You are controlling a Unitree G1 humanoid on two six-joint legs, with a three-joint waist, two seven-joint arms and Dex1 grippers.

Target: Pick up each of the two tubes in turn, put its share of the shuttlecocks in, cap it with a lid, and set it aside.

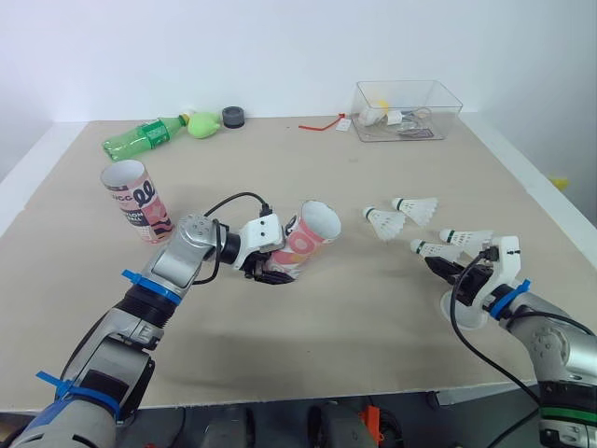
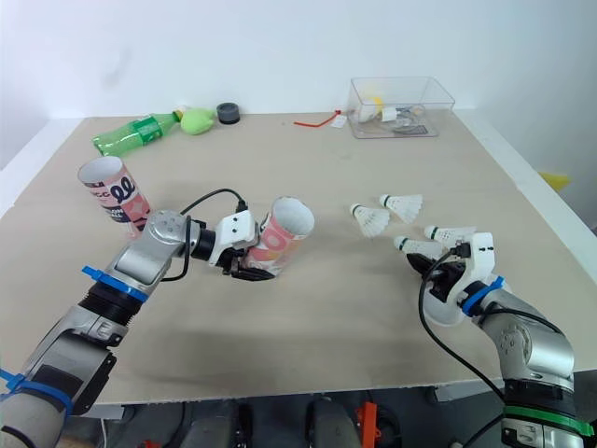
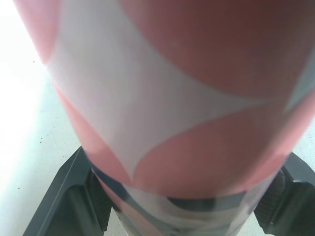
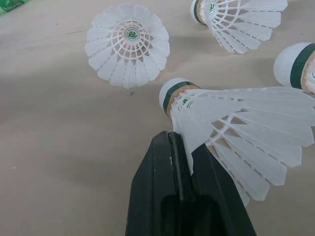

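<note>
Left gripper, head view: jaws clamped on the pink tube, which is tilted with its open mouth facing up and toward the robot's right. The left forearm reaches in low over the table, elbow bent. A second tube stands on its base well to the left. Right gripper lies at the nearest shuttlecock; three further shuttlecocks lie just beyond. Along the far edge: green bottle, dark round cap, clear box.

Left wrist view: black fingers press both sides of the pink tube.

Right wrist view: fingers pressed together on the feather skirt of the nearest shuttlecock, cork pointing away from the gripper. Nothing blocks either gripper.
</note>
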